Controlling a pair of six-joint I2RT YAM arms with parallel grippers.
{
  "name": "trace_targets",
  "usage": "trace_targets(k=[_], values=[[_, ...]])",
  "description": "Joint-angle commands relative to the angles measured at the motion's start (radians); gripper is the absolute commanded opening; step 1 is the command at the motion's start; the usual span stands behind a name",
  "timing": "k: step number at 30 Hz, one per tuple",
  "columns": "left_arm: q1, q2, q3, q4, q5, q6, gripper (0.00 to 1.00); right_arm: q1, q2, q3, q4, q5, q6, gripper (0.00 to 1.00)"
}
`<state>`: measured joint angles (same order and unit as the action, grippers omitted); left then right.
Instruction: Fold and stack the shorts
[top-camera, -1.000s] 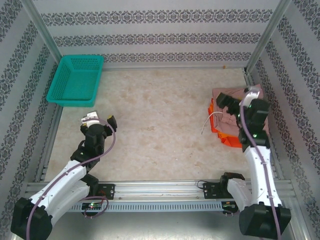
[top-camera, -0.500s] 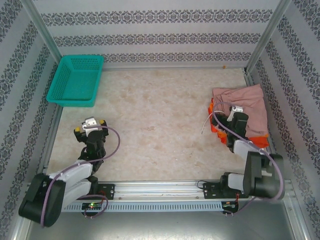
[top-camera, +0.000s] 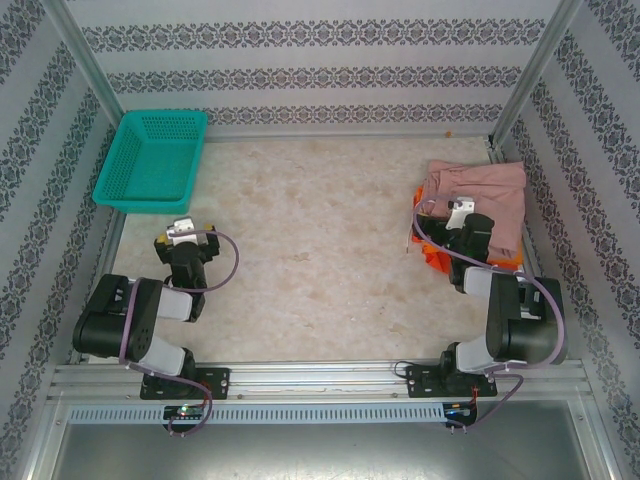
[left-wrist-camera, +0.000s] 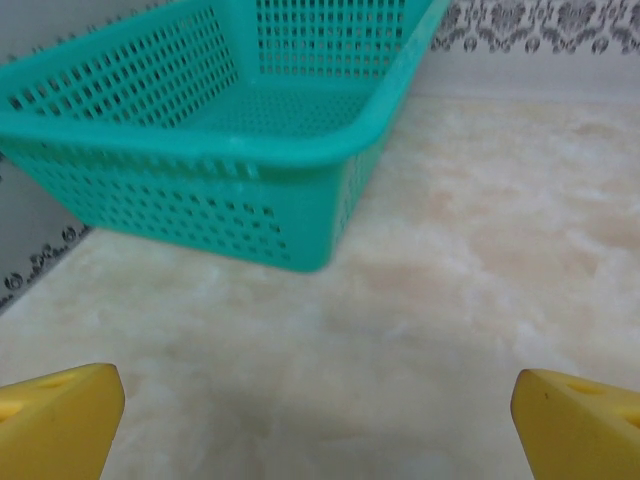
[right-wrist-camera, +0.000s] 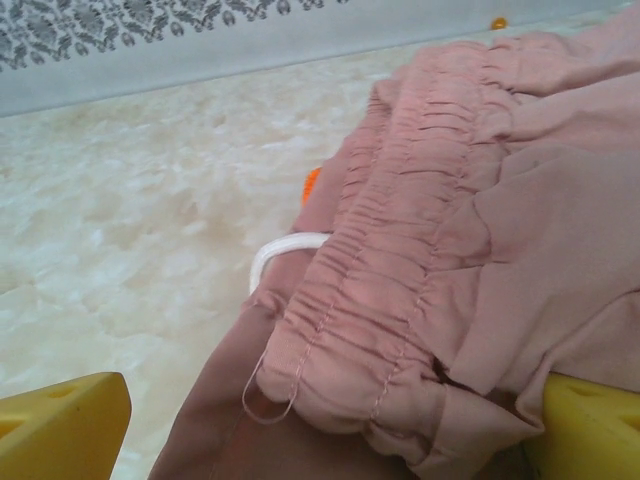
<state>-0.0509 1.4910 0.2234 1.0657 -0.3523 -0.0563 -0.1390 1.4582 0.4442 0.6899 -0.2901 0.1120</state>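
Right claw: the right gripper (right-wrist-camera: 325, 440) has its two yellow fingers wide apart and holds nothing.
Left claw: the left gripper (left-wrist-camera: 320, 425) is wide apart too and holds nothing. It hangs low over the bare table (top-camera: 320, 230), facing the teal basket (left-wrist-camera: 200, 150).
Where the shorts are: the pink shorts (right-wrist-camera: 450, 250) lie on top of a pile at the right side of the table. The orange shorts (top-camera: 435, 258) peek out from under them on the near left.
Which way from the claw: the pink shorts lie right in front of the right claw and just under it.
Long way of the band: the crinkly waistband (right-wrist-camera: 400, 260) slants from close to the claw off to the far right.
String: the white drawstring (right-wrist-camera: 285, 245) loops out on the left of the band.
Nearer arm: the right one. The left arm is well apart, across the table.
Not sure: the cloth may touch the claw's right finger, but the close view is too tight to tell.
Best guess: the top pair looks bumpy, so the right claw would be the one to tidy it.
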Motion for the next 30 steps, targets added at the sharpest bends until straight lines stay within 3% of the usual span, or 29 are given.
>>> trace_targets(k=[1,4,8,10,11,12,14,16,23,28,30], values=[[0.034,-0.010,0.048,-0.011,0.108,-0.022,1.00,0.022,0.019,0.015,0.052,-0.075,-0.052,0.98],[0.053,-0.012,0.113,-0.151,0.157,-0.029,1.00,0.024,0.017,0.013,0.052,-0.072,-0.055,0.98],[0.053,0.041,0.086,-0.072,0.236,-0.003,1.00,0.026,0.011,-0.006,0.094,-0.070,-0.055,0.98],[0.053,0.127,0.058,0.135,0.232,0.021,1.00,0.025,0.013,-0.007,0.094,-0.068,-0.056,0.98],[0.054,0.064,0.069,-0.002,0.227,-0.003,1.00,0.026,0.012,-0.006,0.094,-0.069,-0.055,0.98],[0.054,0.059,0.074,-0.034,0.225,-0.008,1.00,0.027,0.011,-0.006,0.093,-0.067,-0.056,0.98],[0.054,0.117,0.066,0.097,0.230,0.014,1.00,0.029,0.015,0.001,0.084,-0.063,-0.056,0.98],[0.054,0.066,0.099,-0.060,0.213,-0.011,1.00,0.034,0.015,0.005,0.078,-0.052,-0.060,0.98],[0.053,0.088,0.119,-0.052,0.226,0.008,1.00,0.039,0.014,0.003,0.076,-0.041,-0.062,0.98],[0.051,0.091,0.100,-0.015,0.218,0.005,1.00,0.073,0.022,-0.080,0.206,0.061,-0.078,0.98],[0.051,0.092,0.099,-0.008,0.217,0.006,1.00,0.066,0.095,-0.119,0.379,0.069,-0.040,0.98]])
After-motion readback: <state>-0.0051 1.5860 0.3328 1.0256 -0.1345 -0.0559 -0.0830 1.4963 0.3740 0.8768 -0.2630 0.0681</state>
